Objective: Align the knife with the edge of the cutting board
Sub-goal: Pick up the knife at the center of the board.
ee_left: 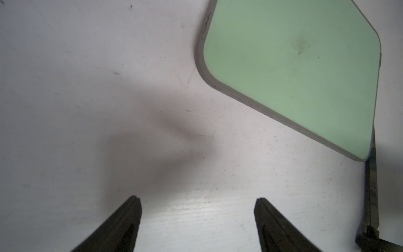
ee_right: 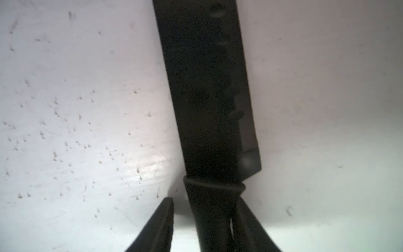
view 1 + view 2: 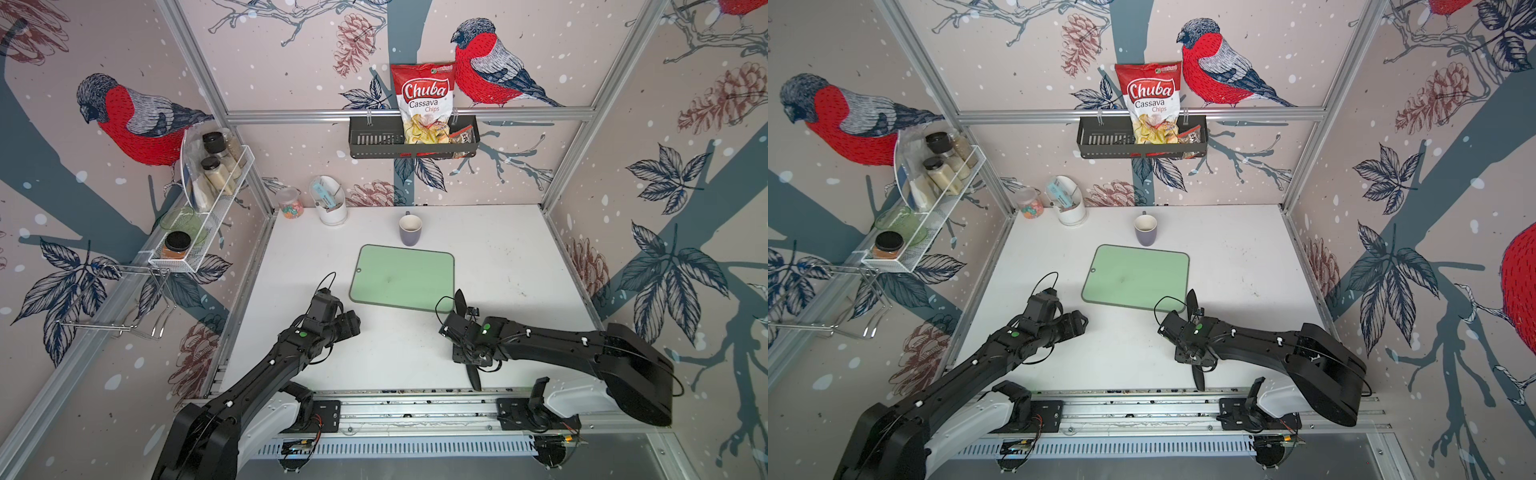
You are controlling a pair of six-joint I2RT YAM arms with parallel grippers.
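- Your right hand (image 2: 205, 220) straddles the knife (image 2: 209, 98) at the handle, just behind the blade. One finger touches it and the other stands a little off, so you cannot call it clamped yet.
- The knife lies on the bench (image 3: 498, 266), tip at the near right corner of the board (image 3: 403, 276) and handle running back toward you (roughly in line with the right short edge).
- Your left hand (image 1: 197, 218) hangs apart and empty over bare bench near the board's other near corner.
- The bag (image 3: 424, 104) in the wall basket reads "Chuba Cassava Chips".
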